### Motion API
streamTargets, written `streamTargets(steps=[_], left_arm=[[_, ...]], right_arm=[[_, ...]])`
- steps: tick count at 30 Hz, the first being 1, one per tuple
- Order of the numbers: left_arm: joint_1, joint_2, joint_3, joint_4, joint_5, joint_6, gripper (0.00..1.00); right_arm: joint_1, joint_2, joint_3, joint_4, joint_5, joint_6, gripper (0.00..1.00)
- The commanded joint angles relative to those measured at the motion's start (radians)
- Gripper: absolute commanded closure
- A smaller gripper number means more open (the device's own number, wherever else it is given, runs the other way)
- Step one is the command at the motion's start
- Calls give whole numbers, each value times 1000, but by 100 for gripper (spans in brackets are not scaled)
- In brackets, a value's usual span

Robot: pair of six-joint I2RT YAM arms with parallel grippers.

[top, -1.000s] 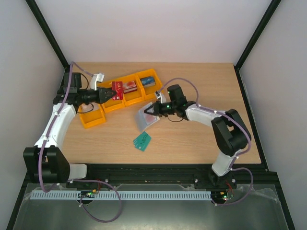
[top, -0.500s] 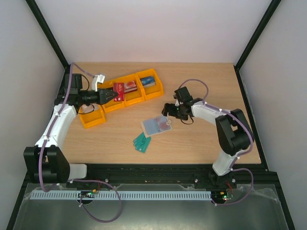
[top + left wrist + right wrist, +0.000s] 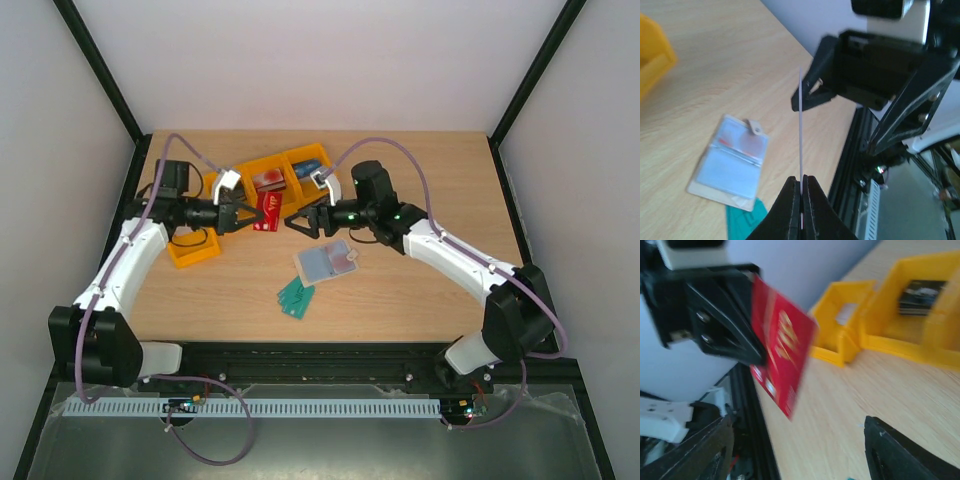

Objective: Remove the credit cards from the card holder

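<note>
My left gripper (image 3: 248,215) is shut on a dark red credit card (image 3: 267,210) and holds it upright above the table; the left wrist view shows that card (image 3: 801,125) edge-on between the closed jaws. My right gripper (image 3: 297,223) stands open just right of the card, facing it, with nothing between its fingers. In the right wrist view the red card (image 3: 781,356) hangs ahead of the open gripper (image 3: 800,460). The card holder (image 3: 328,262) lies flat and unfolded on the table below the right gripper, blue-grey pockets up, also in the left wrist view (image 3: 732,162).
A row of yellow bins (image 3: 283,163) holding card stacks runs behind both grippers, with one more yellow bin (image 3: 193,252) under the left arm. Green cards (image 3: 296,296) lie on the table just in front of the card holder.
My right gripper opened and let go of the card holder, which now lies flat. It then swung left toward the red card. The left gripper carried the card rightward.
</note>
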Motion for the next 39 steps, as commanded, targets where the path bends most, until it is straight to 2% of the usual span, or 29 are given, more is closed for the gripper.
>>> streamTargets(steps=[1, 5, 9, 12, 16, 21, 25, 26, 28, 29, 30, 35, 39], left_arm=[[-77, -15, 49, -188, 10, 235, 98], [-83, -13, 41, -195, 31, 250, 98], [-88, -12, 49, -225, 53, 290, 98], [-94, -15, 53, -251, 54, 322, 98], [-96, -12, 53, -259, 54, 333, 98], [-97, -12, 57, -260, 51, 334, 98], [-96, -14, 51, -225, 30, 305, 97], [-94, -15, 43, -186, 8, 267, 80], [-79, -18, 16, -82, -55, 124, 28], [-67, -21, -1, -41, -83, 77, 10], [-53, -22, -16, -5, -110, 39, 2], [-4, -42, -66, 75, -225, -43, 1], [27, -49, -81, 101, -300, -80, 1]], right_arm=[[16, 0, 54, 105, -203, -53, 33], [25, -5, 53, 96, -202, -71, 49], [26, 12, 62, 77, -180, -73, 54], [26, 21, 75, 80, -196, -66, 67], [26, 24, 70, 121, -209, -38, 71], [27, 30, 69, 120, -215, -36, 98], [27, 20, 69, 97, -162, -50, 98], [26, 19, 70, 86, -123, -49, 98], [8, 20, 66, 77, -49, -22, 98], [-10, 21, 59, 87, -18, 12, 98], [-36, 20, 44, 107, 11, 60, 98], [-200, -22, -92, 236, 185, 288, 98], [-273, -42, -161, 216, 312, 397, 98]])
